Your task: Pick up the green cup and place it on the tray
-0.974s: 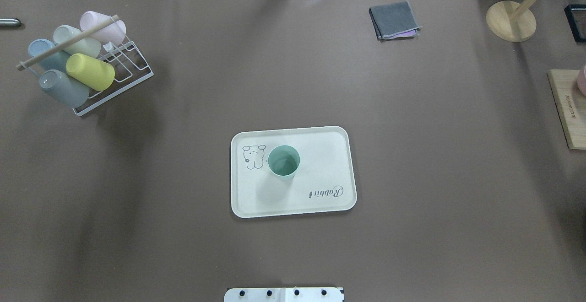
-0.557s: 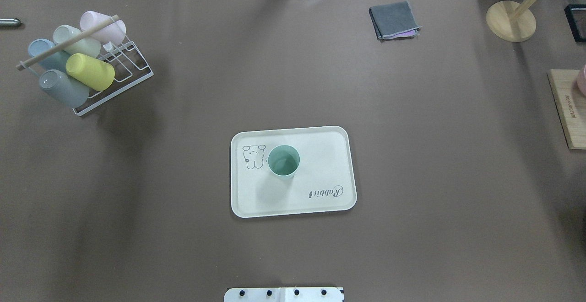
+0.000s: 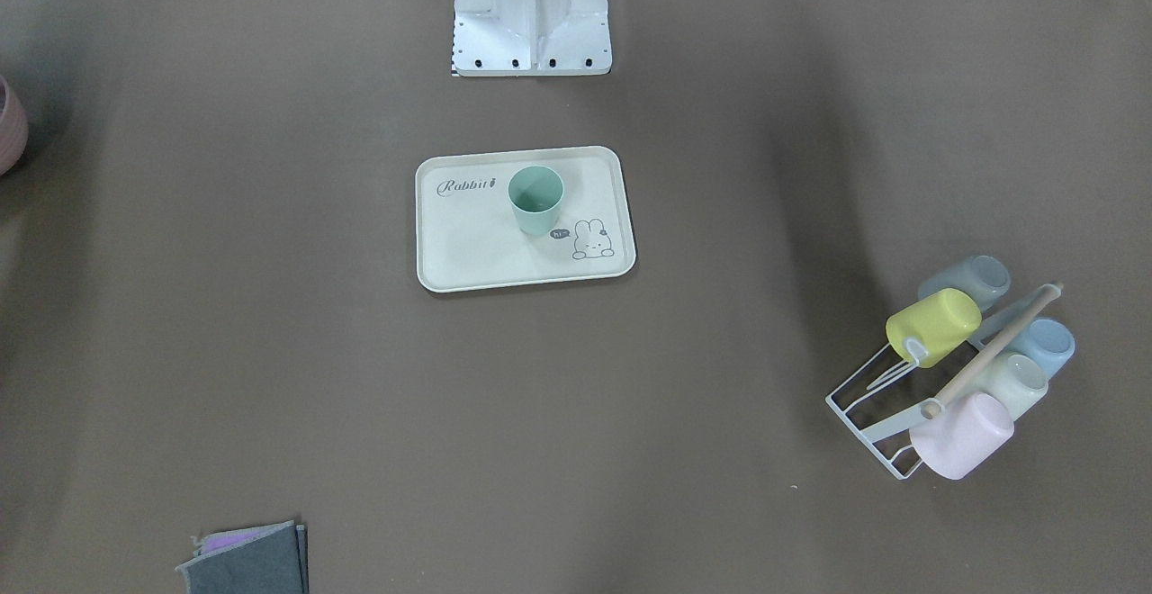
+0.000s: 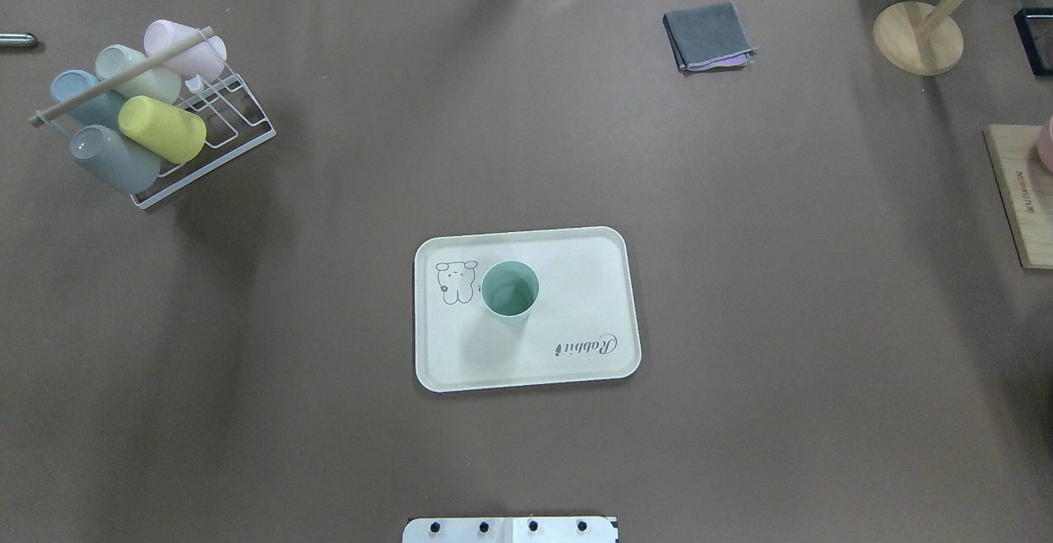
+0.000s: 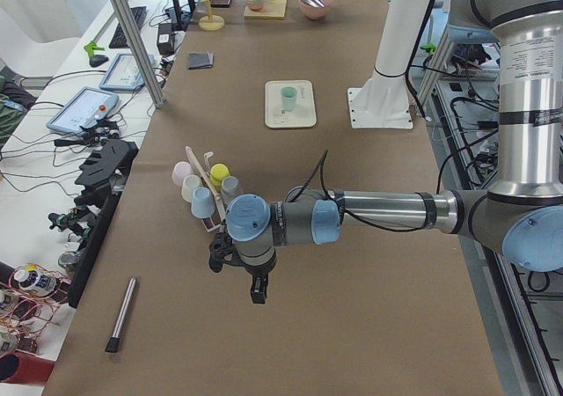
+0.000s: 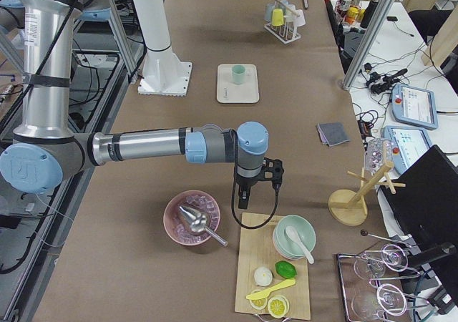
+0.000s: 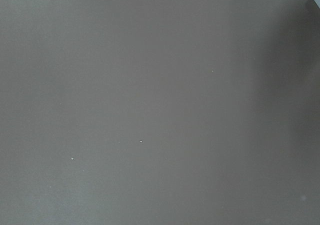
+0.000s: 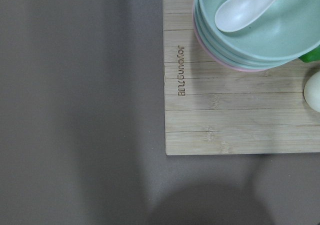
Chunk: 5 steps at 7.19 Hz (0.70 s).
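Green cup [image 4: 510, 289] is standing upright on tray [image 4: 580, 296], bunny [image 4: 456, 281] at its 9 o'clock; left gripper [image 5: 257, 292] and right gripper [image 6: 242, 195] closure untellable; careless arm sweep risking toppling it.

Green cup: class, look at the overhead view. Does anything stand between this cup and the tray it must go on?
Nothing visible does. The green cup already stands upright on the tray, mouth up, right beside the bunny drawing.

My overhead and front views face each other over the tray [image 4: 576, 296]; end views look along the table [image 4: 740, 197]
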Motion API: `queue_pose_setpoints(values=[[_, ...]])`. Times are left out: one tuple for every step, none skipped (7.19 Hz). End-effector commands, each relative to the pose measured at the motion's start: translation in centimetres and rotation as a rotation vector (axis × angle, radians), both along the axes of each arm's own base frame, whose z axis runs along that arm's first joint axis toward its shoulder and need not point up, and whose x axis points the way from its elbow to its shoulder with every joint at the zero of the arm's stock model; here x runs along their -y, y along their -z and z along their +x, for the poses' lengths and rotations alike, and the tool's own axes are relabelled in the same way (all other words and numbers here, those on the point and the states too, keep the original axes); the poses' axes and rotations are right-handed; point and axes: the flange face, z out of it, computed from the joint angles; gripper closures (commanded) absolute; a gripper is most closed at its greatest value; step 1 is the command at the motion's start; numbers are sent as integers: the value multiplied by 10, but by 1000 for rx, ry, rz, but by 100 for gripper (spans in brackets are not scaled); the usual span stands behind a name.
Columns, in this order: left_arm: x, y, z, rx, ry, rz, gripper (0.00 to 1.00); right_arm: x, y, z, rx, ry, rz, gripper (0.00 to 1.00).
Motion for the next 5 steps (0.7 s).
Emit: queue_pose_setpoints(values=[[-2, -5, 0, -1, 4, -13, 2, 0, 0, 0, 0, 0, 1, 0], [-1, -2, 0, -2, 4, -7, 2, 0, 0, 0, 0, 0, -1, 0], [0, 2, 0, -3, 4, 0, 2, 0, 0, 0, 0, 0, -1, 0], [2, 3, 0, -1, 3, 5, 2, 0, 1, 0, 3, 0, 0, 0], [1, 2, -1, 0, 3, 3, 2, 0, 1, 0, 3, 0, 0, 0]])
